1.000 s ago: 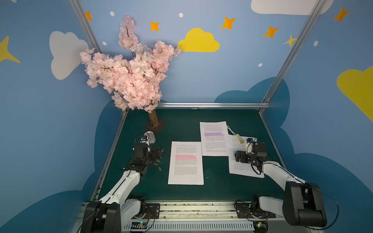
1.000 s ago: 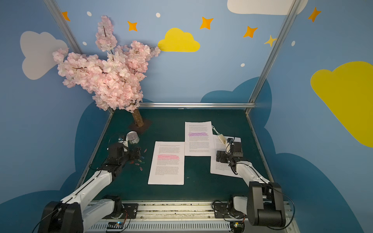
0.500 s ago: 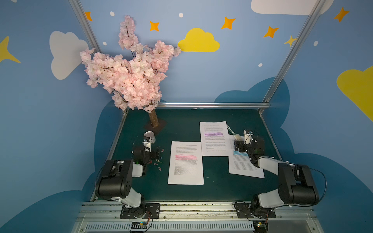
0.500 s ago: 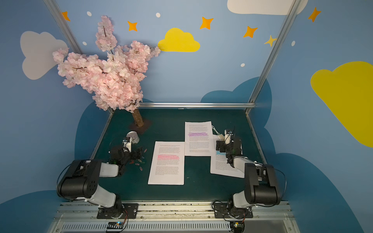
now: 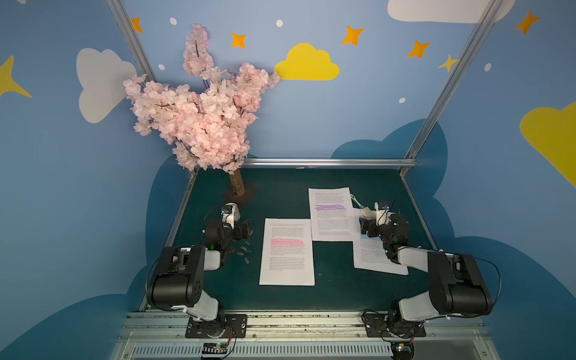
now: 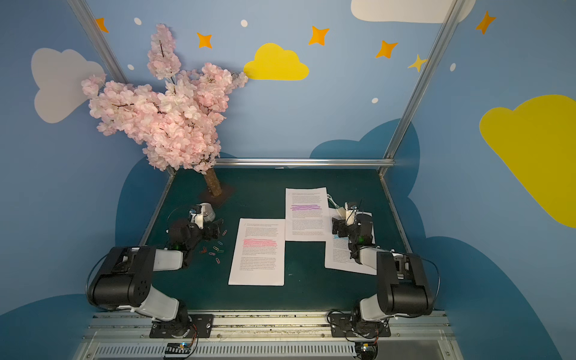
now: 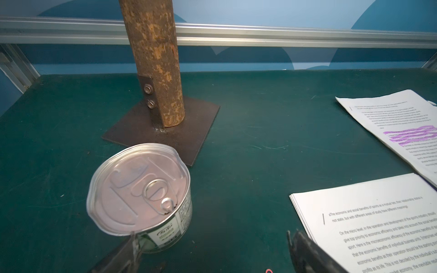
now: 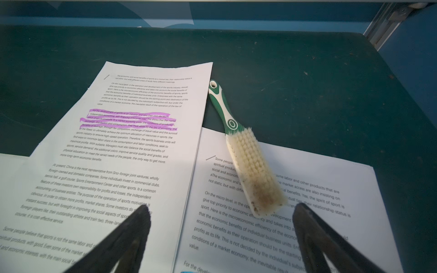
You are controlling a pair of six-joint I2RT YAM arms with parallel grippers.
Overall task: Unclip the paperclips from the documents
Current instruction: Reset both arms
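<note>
Nearest, low in the middle of both top views, the pink-banded document (image 5: pixel 286 265) lies flat on the worktop (image 5: pixel 336 296), its long axis running up the frame. Left of its upper half the paperclips (image 5: pixel 243 249) lie loose on the green surface in a small scatter (image 6: pixel 215 251), pointing every which way and clear of any page. The left fingers (image 5: pixel 243 230) stand spread and empty just above that scatter in the frame, so the left arm is much the nearer. The right fingers (image 5: pixel 366 230), also spread and empty, are well apart from the clips, beyond two pages.

On the right side, the right fingers straddle the seam between the blue-banded document (image 5: pixel 371 258) and the purple-banded document (image 5: pixel 330 227), which overlaps it. I see no coloured wire on any page edge, so the unclipping looks done, though the right arm hides part of the blue-banded page.

The right wrist view adds the brush (image 8: pixel 250 165), bristles up, lying across the blue-banded page's far corner, and a short dark stroke at each page's corner. The left wrist view misses the scatter, save a red sliver at its bottom edge. Instead it shows a can (image 7: pixel 142 189) with a pull-tab lid partly behind one finger, and beyond it the tree trunk (image 7: pixel 153 59).
</note>
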